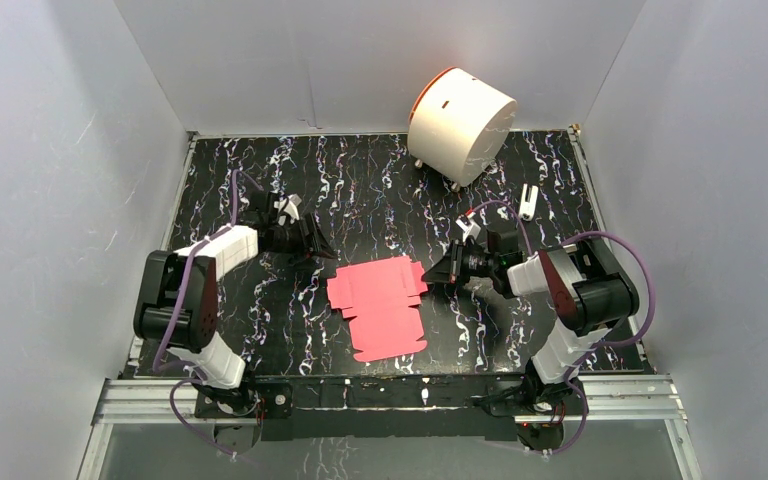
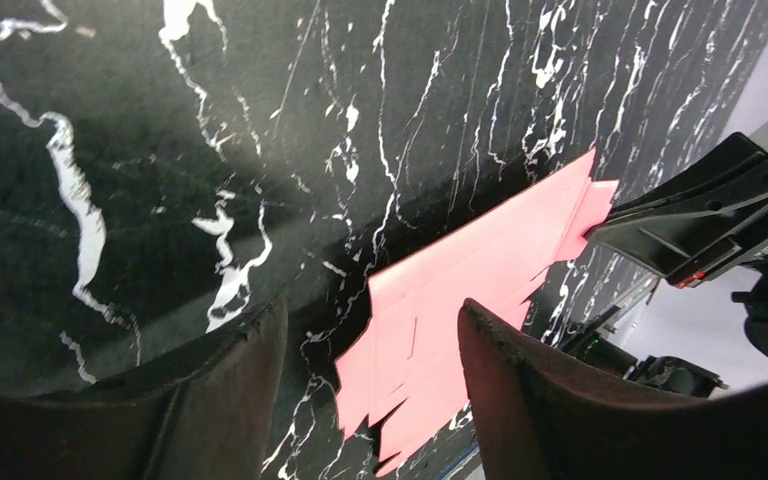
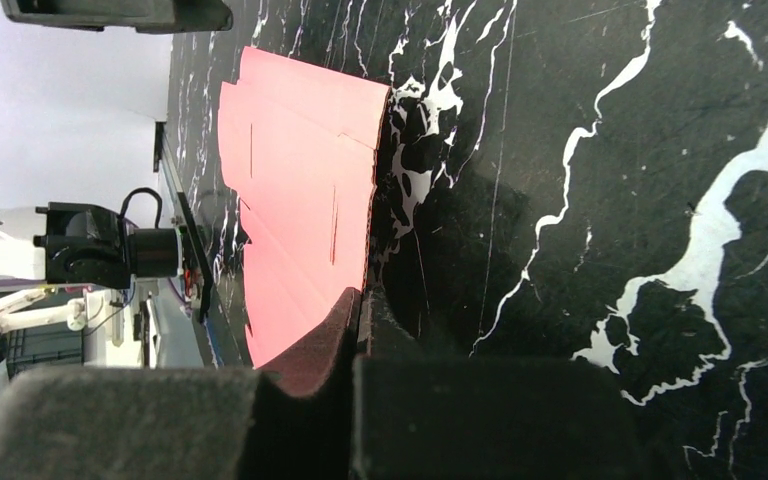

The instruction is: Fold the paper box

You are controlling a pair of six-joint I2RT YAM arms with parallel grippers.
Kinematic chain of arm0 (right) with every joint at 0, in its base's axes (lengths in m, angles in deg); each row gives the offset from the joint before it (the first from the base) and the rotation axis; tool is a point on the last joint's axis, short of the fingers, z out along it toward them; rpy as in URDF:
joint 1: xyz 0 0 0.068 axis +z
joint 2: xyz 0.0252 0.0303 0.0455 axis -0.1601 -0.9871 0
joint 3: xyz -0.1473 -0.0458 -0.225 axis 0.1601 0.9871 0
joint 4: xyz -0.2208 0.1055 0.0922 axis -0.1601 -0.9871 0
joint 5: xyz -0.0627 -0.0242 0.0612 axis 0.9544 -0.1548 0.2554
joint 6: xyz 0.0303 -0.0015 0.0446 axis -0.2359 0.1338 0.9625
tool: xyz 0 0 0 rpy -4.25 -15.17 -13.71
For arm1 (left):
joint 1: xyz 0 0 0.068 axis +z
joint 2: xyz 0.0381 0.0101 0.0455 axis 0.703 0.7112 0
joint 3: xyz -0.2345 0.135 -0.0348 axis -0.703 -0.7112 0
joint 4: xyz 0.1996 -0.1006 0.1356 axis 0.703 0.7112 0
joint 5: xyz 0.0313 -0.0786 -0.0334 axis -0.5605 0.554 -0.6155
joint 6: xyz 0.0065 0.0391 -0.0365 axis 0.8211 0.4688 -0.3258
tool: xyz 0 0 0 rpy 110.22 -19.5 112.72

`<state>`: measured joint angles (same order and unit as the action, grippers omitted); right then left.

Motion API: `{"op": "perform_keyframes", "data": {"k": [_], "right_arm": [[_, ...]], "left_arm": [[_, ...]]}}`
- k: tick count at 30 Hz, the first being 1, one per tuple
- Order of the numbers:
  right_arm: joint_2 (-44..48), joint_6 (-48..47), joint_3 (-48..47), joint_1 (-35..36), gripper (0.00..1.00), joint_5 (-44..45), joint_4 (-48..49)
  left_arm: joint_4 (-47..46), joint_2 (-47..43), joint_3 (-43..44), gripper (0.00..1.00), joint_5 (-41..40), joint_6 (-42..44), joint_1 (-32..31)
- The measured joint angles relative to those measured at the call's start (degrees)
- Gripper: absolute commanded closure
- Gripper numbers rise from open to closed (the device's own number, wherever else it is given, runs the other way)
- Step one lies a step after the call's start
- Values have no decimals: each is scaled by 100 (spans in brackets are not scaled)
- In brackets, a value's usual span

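Now, flat paper box [image 1: 380,305], left gripper [image 2: 372,312] apart, right gripper [image 3: 362,297] pinching its edge.

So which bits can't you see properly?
Near end of the paper box: left wrist view, hidden behind the left gripper.
Whether the right gripper pinches its edge: right wrist view, own fingers cover it.
The small white object: top view, too small to name.

Paper box [image 1: 380,305]: thin pink-red cardboard, matt, with creases. Table [image 1: 360,190]: smooth black top, white veins like marble, faint sheen. The left claw [image 2: 372,305] looks rough, matt black.
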<state>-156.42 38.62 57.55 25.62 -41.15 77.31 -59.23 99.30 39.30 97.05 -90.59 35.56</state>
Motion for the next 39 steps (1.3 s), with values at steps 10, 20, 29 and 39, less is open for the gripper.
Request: {"op": "perform_keyframes", "data": {"k": [10, 20, 29, 39], "right_arm": [[0, 177, 114, 0, 100, -72, 483], [-2, 417, 160, 0, 100, -26, 791], [-240, 605, 225, 0, 100, -7, 1108], [-417, 684, 278, -15, 100, -9, 1266]], "left_arm": [[-321, 487, 81, 52, 798, -205, -13], [-570, 577, 57, 54, 1226, -315, -13], [-643, 754, 11, 75, 1368, -332, -39], [-767, 839, -11, 79, 1419, -339, -42]]}}
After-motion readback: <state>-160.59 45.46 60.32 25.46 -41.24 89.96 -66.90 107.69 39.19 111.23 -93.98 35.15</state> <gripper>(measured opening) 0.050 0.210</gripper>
